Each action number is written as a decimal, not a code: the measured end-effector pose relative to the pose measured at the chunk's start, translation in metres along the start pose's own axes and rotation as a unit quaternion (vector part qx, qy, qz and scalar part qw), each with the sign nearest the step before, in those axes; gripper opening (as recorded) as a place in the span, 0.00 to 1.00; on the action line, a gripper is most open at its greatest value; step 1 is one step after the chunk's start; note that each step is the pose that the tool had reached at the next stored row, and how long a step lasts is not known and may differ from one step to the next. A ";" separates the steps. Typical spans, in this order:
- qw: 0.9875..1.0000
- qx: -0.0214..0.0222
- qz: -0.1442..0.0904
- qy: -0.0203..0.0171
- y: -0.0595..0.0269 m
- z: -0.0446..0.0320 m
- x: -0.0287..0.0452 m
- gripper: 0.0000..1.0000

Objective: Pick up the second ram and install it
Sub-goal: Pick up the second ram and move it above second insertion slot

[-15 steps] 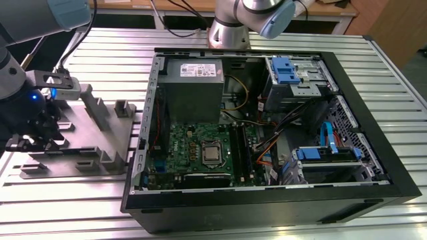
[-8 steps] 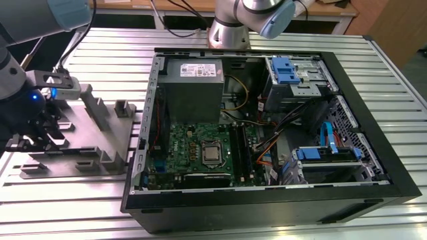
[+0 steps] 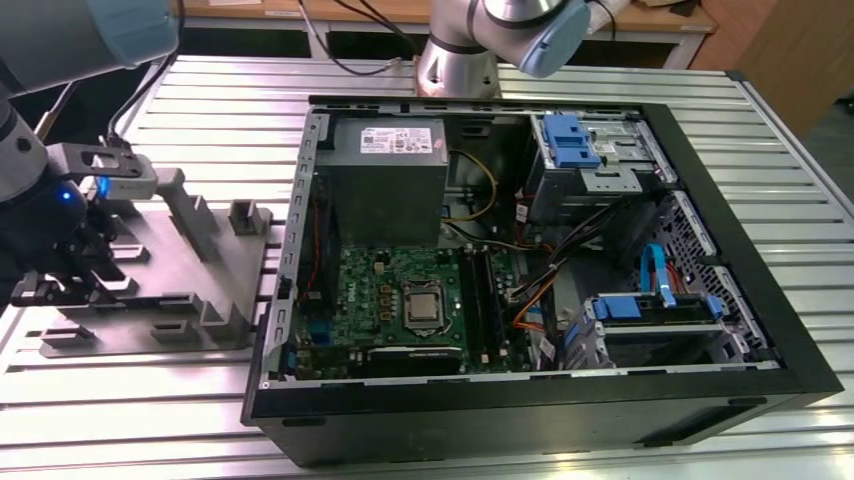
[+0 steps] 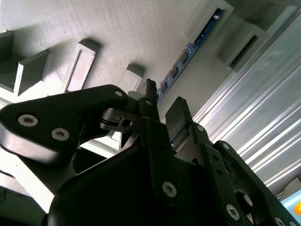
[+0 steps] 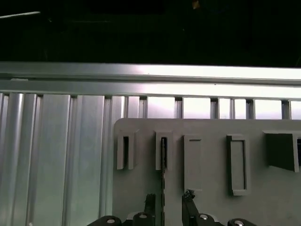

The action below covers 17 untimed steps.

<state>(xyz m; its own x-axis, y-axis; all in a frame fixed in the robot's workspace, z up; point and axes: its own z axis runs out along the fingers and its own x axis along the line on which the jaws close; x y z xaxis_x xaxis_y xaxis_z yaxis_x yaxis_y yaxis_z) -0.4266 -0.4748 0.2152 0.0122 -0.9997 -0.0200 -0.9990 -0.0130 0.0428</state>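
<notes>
Currently the gripper (image 5: 168,201), fingers apart, straddles the second ram (image 5: 163,179), raised holders (image 5: 237,165) on the grey fixture (image 5: 214,207) alongside.

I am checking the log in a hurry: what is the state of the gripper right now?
Gripper: open, one finger on each side of the thin dark blue-green memory stick, not shut on it.

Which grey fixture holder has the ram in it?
The narrow holder in line with the gripper: the second ram stands in it; the other holders look empty.
</notes>
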 end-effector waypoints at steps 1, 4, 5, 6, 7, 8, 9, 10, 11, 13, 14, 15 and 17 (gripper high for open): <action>1.000 0.000 -0.001 0.000 0.0004 0.0009 0.0000 0.36; 1.000 0.000 -0.002 0.000 0.0005 0.0014 0.0001 0.36; 1.000 0.000 -0.002 0.000 0.0005 0.0014 0.0000 0.36; 1.000 0.000 -0.002 0.000 0.0005 0.0014 0.0000 0.36; 1.000 0.000 -0.002 0.000 0.0005 0.0015 0.0000 0.36; 1.000 0.000 -0.002 0.000 0.0005 0.0015 0.0000 0.36; 1.000 0.000 -0.002 0.000 0.0005 0.0015 0.0000 0.36; 1.000 0.000 -0.002 0.000 0.0005 0.0015 0.0000 0.36; 1.000 0.000 -0.002 0.000 0.0005 0.0021 0.0000 0.36; 1.000 0.000 -0.003 0.000 0.0004 0.0043 0.0001 0.36; 1.000 0.000 -0.004 0.000 0.0004 0.0055 0.0001 0.36; 1.000 0.000 -0.004 0.000 0.0004 0.0070 0.0001 0.36; 1.000 0.000 -0.004 0.000 0.0003 0.0097 0.0002 0.36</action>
<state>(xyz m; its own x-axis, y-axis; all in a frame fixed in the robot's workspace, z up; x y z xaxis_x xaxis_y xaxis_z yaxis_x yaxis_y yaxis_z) -0.4273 -0.4748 0.2055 0.0204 -0.9996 -0.0200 -0.9989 -0.0212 0.0427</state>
